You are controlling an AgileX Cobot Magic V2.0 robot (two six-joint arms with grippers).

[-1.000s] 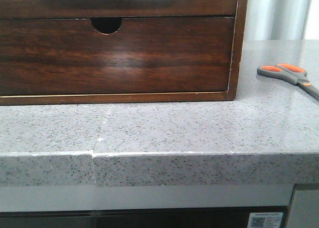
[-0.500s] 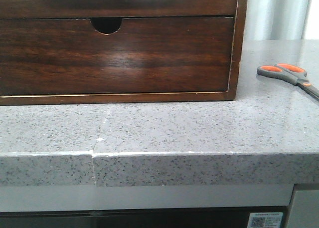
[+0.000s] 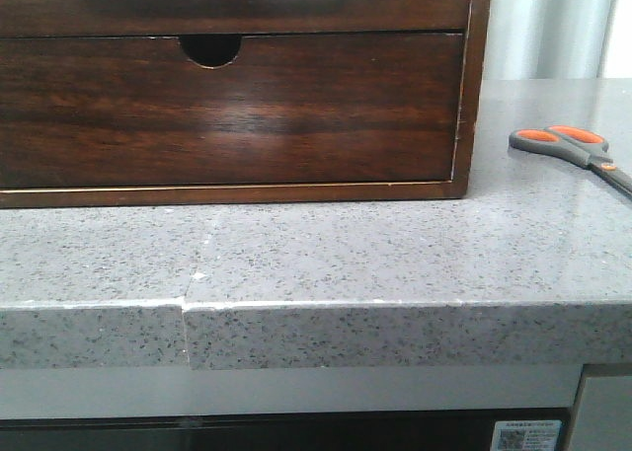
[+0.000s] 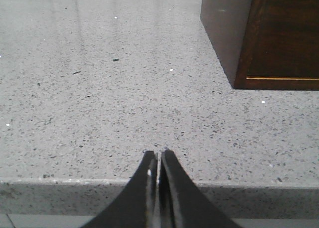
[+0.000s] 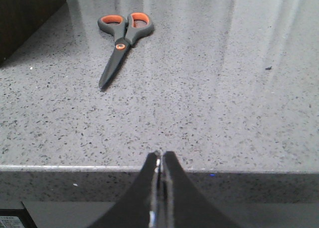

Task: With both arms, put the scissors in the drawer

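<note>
- While both arms hang before the near edge of the grey speckled worktop, each one shows only its two slim black fingers, and neither one holds anything.
- In the left wrist view, the left gripper has its fingers pressed together, with only a thin line between them; the tips are over the near edge of the worktop, toward its left side.
- In the right wrist view, the right gripper is also pressed together, tips over the near edge, toward the right side of the worktop.
- A thin seam cuts the near edge of the worktop, left of its middle.
- Further back, the scissors lie flat on the worktop near its right edge, well apart from both grippers. They are closed; the grey handles with orange-lined loops point to the far edge, and the blades point to the near edge.
- In the front view, the scissors lie to the right of the dark wooden cabinet, apart from it, and the blades run out of the picture at the right.
- The cabinet stands at the middle back of the worktop. Its lower drawer, with a small half-round notch, is closed.
- Above it, only the lowest part of the upper drawer is visible, with something pale at its top edge; whether it is open I cannot tell.
</note>
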